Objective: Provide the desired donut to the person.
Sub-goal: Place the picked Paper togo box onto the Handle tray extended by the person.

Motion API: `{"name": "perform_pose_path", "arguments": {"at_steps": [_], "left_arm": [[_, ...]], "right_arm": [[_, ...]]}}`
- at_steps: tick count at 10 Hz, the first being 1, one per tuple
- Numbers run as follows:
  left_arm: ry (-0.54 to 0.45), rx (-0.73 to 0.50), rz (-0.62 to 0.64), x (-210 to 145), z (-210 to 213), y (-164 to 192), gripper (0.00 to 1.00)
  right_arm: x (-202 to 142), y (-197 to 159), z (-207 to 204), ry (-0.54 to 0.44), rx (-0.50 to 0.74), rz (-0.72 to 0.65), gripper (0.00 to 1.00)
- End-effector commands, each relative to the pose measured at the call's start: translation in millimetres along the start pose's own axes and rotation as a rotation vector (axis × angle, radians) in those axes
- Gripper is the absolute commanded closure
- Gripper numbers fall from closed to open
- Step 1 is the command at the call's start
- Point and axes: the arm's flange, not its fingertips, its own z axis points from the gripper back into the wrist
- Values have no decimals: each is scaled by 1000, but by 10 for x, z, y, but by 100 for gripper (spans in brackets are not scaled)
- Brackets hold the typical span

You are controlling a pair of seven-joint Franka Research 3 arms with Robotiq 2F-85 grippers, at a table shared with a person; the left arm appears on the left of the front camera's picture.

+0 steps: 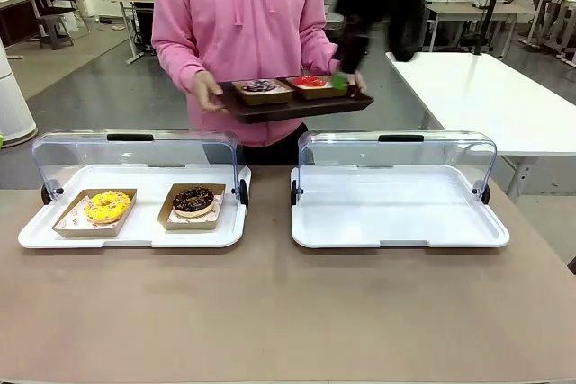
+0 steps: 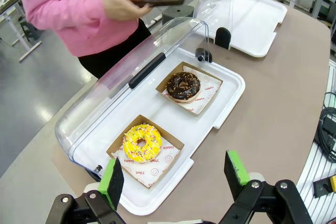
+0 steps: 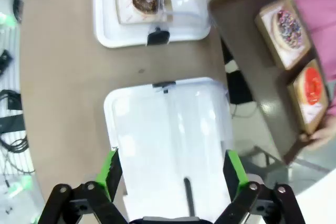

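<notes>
The person (image 1: 238, 15) in a pink hoodie stands at the far side, holding a dark tray (image 1: 297, 105) in both hands. Two boxed donuts lie on it: a sprinkled donut (image 1: 260, 87) and a red donut (image 1: 310, 82). My right gripper (image 1: 342, 78) is a blur, high beside the tray's right end. In its wrist view the right gripper (image 3: 171, 169) is open and empty above the bare white case, with the red donut (image 3: 311, 86) off to the right. My left gripper (image 2: 173, 174) is open and empty, held high off to the left of the left case.
The left white case (image 1: 135, 236), lid up, holds a yellow donut (image 1: 108, 207) and a chocolate donut (image 1: 193, 200) in paper boxes. The right white case (image 1: 396, 213) stands open with nothing in it. Brown tabletop spreads in front of both. A white table (image 1: 486, 96) stands behind on the right.
</notes>
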Motion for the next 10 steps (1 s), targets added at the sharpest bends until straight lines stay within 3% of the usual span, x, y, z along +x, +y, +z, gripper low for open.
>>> {"name": "perform_pose_path", "arguments": {"at_steps": [1, 3, 5, 10], "left_arm": [[-11, -7, 6, -3, 0, 9, 0], [-11, -7, 6, -3, 0, 9, 0], [-11, -7, 6, -3, 0, 9, 0], [-11, -7, 6, -3, 0, 9, 0]], "right_arm": [[-1162, 796, -138, -210, -52, 8, 0], [-1811, 1130, -199, -301, -144, -86, 0], [-2241, 1306, -254, -385, -144, -188, 0], [-2307, 1149, -298, -418, -138, -261, 0]]}}
